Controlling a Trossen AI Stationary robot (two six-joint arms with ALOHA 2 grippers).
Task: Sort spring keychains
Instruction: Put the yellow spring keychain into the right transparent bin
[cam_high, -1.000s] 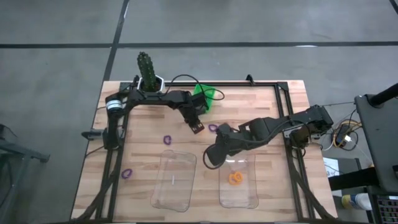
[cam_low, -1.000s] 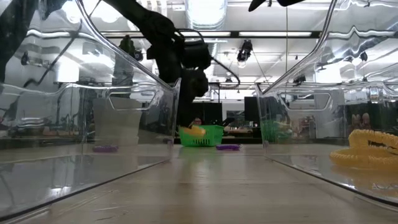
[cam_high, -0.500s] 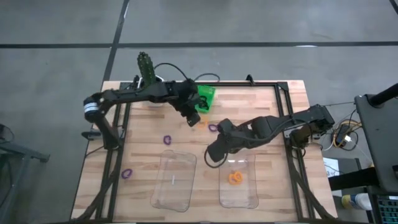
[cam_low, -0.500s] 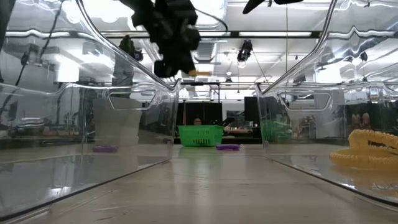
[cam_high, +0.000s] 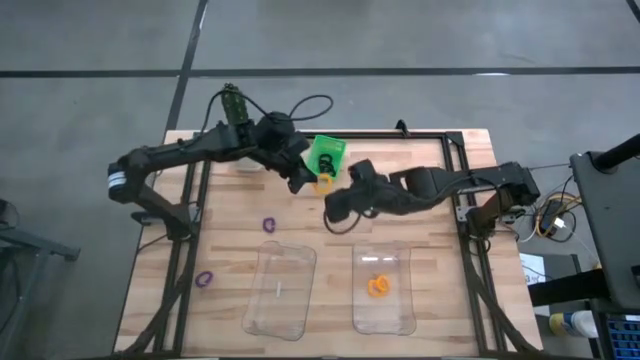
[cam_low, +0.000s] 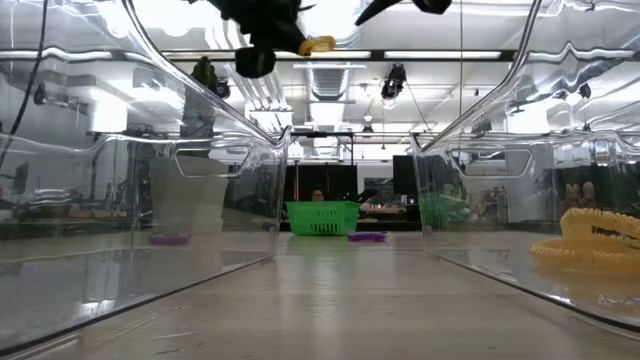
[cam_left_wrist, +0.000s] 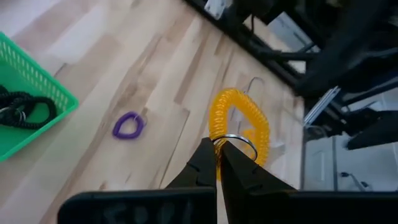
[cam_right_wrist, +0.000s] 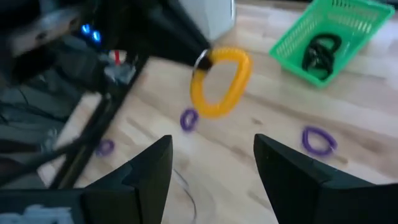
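Note:
My left gripper (cam_high: 308, 182) hangs high over the table beside the green basket (cam_high: 326, 155) and is shut on an orange spring keychain (cam_high: 323, 184). In the low view that keychain (cam_low: 318, 45) shows near the top. My right gripper (cam_high: 333, 215) is open, just on the near side of it, facing the keychain (cam_right_wrist: 221, 81). Black keychains (cam_right_wrist: 320, 53) lie in the basket. Purple keychains (cam_high: 268, 224) (cam_high: 204, 279) lie flat on the wood. Another orange keychain (cam_high: 378, 287) lies in the right clear tray (cam_high: 400, 310). My left gripper pinches the metal ring (cam_left_wrist: 236, 142) at one end of the orange coil between its two fingertips (cam_left_wrist: 202, 163). The coil loop (cam_left_wrist: 239, 121) sticks out past the fingers. The keychain is lifted clear of the table.
A second clear tray (cam_high: 262, 310) stands left of the first at the near side. A potted cactus (cam_high: 234, 105) is at the far left corner. Black frame rails (cam_high: 460, 190) run along the table's right side. More purple keychains (cam_right_wrist: 318, 138) (cam_right_wrist: 188, 118) lie below the grippers.
My left gripper has risen from table height beside the basket, carrying the orange keychain up clear of the wood and a little toward the far edge. My right gripper has moved from over the right tray's far end toward the far edge, closer to the left gripper.

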